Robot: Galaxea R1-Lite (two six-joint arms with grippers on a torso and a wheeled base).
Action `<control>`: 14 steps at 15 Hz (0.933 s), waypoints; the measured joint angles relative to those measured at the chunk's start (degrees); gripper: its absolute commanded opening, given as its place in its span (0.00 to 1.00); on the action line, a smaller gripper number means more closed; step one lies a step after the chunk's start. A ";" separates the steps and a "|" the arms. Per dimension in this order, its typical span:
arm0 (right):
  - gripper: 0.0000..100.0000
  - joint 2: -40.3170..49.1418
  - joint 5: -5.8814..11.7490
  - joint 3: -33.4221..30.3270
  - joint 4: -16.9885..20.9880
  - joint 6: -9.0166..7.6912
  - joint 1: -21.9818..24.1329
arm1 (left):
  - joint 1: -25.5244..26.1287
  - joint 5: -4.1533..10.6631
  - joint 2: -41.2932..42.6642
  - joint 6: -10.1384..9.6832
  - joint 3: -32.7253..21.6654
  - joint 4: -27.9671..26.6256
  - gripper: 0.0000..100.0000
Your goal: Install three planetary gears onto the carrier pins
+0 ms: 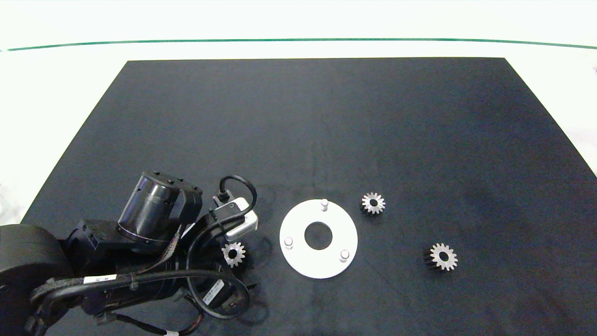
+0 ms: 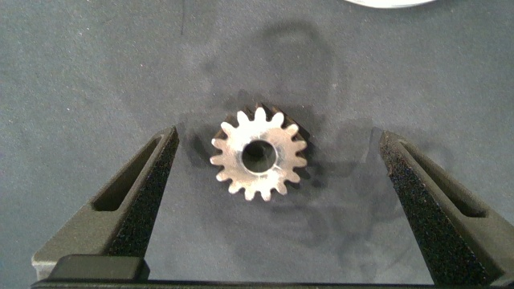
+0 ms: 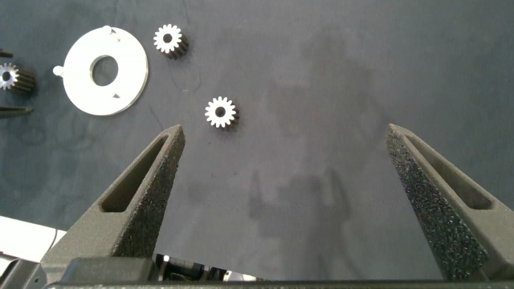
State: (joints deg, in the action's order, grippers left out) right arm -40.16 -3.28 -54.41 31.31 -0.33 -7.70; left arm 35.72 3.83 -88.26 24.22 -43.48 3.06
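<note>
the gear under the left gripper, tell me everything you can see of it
The gear is a small silver-grey metal spur gear with pointed teeth all round and a round centre hole. It lies flat on the black mat, just left of the white disc in the head view and apart from it. The left gripper hangs over it with its fingers open on either side, a clear gap to the teeth, so nothing but the mat touches it.
</note>
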 measured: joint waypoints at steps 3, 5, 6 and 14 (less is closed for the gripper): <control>1.00 0.02 0.00 0.16 0.00 0.00 0.00 | -0.26 0.07 -0.68 -0.09 -1.17 -0.15 0.91; 1.00 0.02 0.00 0.17 -0.02 0.00 0.00 | -0.77 0.09 -1.05 -0.11 -1.52 -0.28 0.88; 1.00 0.02 0.00 0.17 -0.02 0.00 0.00 | -0.96 0.09 -1.21 -0.13 -1.58 -0.28 0.85; 1.00 0.05 -0.02 0.50 -0.02 -0.02 0.00 | -1.07 0.66 -0.93 0.00 -0.91 -0.56 0.70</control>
State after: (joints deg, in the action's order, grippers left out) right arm -40.11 -3.30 -53.91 31.28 -0.35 -7.70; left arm 34.65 4.49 -89.19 24.22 -44.40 2.50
